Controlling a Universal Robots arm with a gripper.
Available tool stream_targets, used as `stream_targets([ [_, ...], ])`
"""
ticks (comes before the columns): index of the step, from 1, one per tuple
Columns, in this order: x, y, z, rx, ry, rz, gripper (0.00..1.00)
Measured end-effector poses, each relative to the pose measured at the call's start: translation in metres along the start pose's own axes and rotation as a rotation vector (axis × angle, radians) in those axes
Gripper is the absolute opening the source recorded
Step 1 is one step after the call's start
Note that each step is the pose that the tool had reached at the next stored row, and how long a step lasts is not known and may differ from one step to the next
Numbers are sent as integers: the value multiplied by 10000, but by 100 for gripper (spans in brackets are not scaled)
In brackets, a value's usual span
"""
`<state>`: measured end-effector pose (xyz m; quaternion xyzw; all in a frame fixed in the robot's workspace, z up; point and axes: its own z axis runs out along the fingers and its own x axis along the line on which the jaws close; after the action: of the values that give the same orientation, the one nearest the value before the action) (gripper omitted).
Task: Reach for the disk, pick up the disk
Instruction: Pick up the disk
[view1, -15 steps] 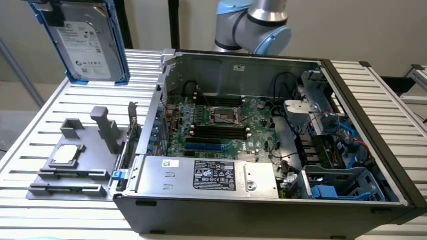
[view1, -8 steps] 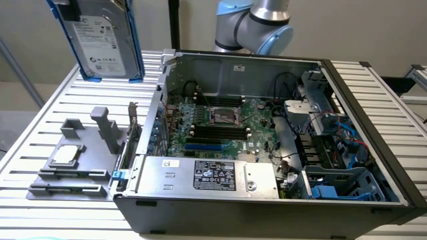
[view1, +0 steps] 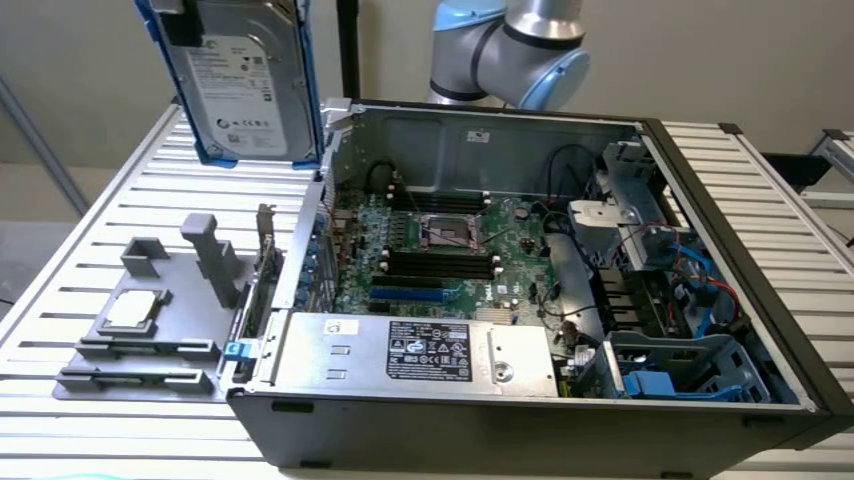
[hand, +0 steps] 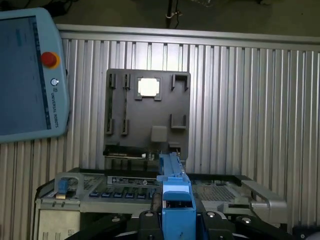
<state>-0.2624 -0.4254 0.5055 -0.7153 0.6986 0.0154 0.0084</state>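
Note:
The disk (view1: 240, 85), a silver-grey drive with a white label in a blue carrier frame, hangs upright in the air above the slatted table at the exterior view's upper left, beside the open computer case (view1: 534, 300). Its top edge runs out of the picture, where dark gripper parts meet it. In the wrist view the disk (hand: 176, 192) shows edge-on as a narrow blue strip, clamped between the black parts of my gripper (hand: 177, 217). The gripper is shut on the disk, well clear of the table and the case.
A grey fixture plate (view1: 154, 320) with upright posts and a small square silver chip (view1: 134, 310) lies on the slatted table (view1: 120, 200) below the disk. The robot arm (view1: 514, 50) stands behind the case. A teach pendant (hand: 27, 75) lies on the table. Blue caddies (view1: 667, 375) sit inside the case.

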Motion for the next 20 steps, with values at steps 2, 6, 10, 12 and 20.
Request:
stream_targets([
  [2,25,-86,-2,-3,-13,-1,33],
  [6,76,-255,-5,-9,-32,-1,33],
  [10,129,-427,-8,-18,-46,-1,33],
  [12,156,-514,-10,-23,-49,0,33],
  [20,276,-870,-17,-41,-54,0,33],
])
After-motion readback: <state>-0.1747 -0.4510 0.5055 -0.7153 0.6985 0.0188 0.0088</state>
